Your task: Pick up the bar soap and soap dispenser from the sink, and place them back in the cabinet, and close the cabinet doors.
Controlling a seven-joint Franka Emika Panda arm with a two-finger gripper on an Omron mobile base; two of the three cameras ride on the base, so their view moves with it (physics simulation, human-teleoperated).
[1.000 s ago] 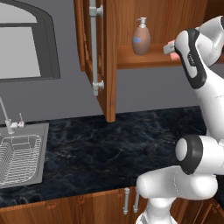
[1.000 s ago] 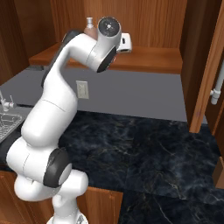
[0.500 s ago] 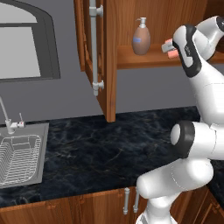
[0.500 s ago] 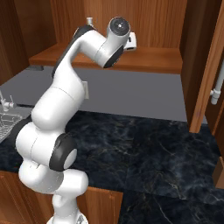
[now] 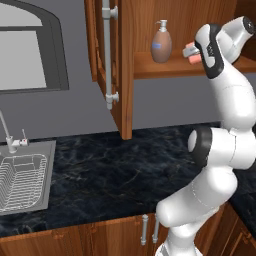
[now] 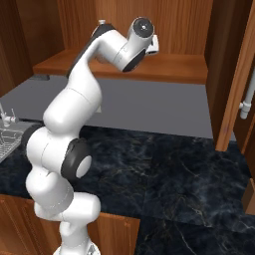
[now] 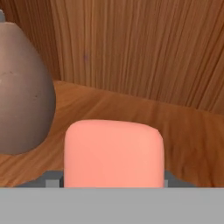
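up close, bar soap (image 7: 113, 153) beside soap dispenser (image 7: 24, 87)

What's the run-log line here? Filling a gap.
gripper: shut on bar soap | over cabinet shelf | soap dispenser shelved | doors open

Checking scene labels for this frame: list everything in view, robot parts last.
soap dispenser: 1, brown with white pump, standing on the cabinet shelf
bar soap: 1, salmon-orange, held in the pincer over the shelf, right of the dispenser
cabinet: 1, reddish-brown, open
cabinet doors: 2, reddish-brown, silver bar handles, swung open
sink: 1, grey, wire rack inside, at the counter's left end
faucet: 1, silver, behind the sink
counter: 1, dark marble
window: 1, grey, above the sink
arm: 1, white
pincer: 1, shut on the soap
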